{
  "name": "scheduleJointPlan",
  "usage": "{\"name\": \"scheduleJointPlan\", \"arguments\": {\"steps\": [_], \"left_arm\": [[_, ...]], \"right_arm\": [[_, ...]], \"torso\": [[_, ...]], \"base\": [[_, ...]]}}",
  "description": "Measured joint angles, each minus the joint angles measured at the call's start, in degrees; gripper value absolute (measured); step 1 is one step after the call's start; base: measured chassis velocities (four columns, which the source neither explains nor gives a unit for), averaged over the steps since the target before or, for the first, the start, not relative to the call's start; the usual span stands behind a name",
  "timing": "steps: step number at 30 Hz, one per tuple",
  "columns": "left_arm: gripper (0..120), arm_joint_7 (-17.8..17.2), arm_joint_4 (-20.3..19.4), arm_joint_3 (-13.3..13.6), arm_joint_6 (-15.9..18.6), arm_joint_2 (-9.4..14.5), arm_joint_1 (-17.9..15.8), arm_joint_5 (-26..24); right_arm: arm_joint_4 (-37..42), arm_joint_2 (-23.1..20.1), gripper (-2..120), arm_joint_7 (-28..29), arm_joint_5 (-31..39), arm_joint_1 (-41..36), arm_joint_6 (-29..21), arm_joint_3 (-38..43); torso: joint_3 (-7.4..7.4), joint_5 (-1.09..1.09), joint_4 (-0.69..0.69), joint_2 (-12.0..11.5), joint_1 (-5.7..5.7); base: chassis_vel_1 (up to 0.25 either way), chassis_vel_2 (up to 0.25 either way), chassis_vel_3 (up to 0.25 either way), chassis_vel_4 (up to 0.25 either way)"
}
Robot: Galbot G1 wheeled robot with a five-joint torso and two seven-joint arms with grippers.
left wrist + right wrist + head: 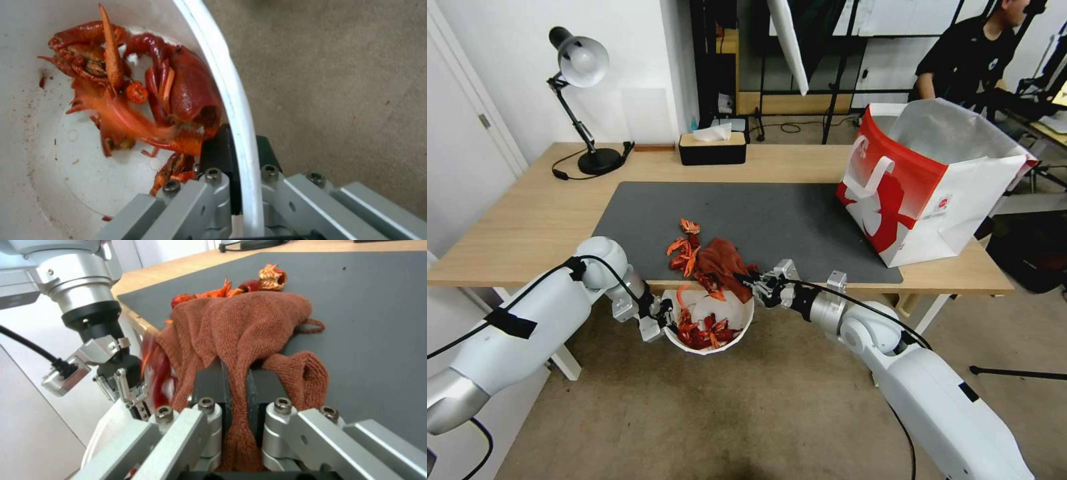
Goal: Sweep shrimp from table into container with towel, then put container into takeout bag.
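The left hand [236, 156] is clenched on the rim of the white bowl [740, 323], held just below the near edge of the surface [527, 220], with shrimp [146, 96] inside. The right hand [236, 386] pinches the rust-red towel [240, 323], which drapes over the mat's edge against more shrimp [686, 250]. The red and white bag [927, 187] stands well apart on the robot's right.

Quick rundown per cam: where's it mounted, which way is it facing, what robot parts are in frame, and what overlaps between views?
Head view: on the robot's head, facing forward and down at the table, takeout bag, both arms.
Left wrist view: on the left arm, looking into the container at shrimp; the left tool clamps the rim.
Right wrist view: on the right arm, facing across the mat; the right tool grips the towel; left tool beside.
Shared: head and right wrist views both show towel, shrimp, left tool.
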Motion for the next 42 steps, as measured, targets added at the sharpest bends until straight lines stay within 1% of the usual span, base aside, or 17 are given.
{"name": "scheduleJointPlan", "arguments": {"steps": [11, 25, 42], "left_arm": [[0, 0.02, 0.04, -0.09, 0.07, -0.07, 0.17, 0.07], [0, 0.06, 0.12, 0.24, 0.11, -0.17, -0.18, 0.08], [0, 0.07, -0.20, -0.82, 0.02, 0.45, 0.73, 0.08]], "right_arm": [[0.87, 0.32, 4, -0.52, -0.44, -1.45, 0.35, 0.11], [4.06, -0.02, 4, -0.87, -1.01, -4.37, 0.30, 0.81], [6.87, -0.25, 4, -1.39, -0.92, -6.35, 0.17, 1.23]], "torso": [[0.00, 0.00, 0.00, 0.00, 0.00], [0.01, 0.00, 0.00, 0.00, 0.00], [0.00, 0.00, 0.00, 0.00, 0.00]], "base": [[0.000, 0.000, 0.000, 0.000], [0.000, 0.000, 0.000, 0.000], [0.000, 0.000, 0.000, 0.000]]}}
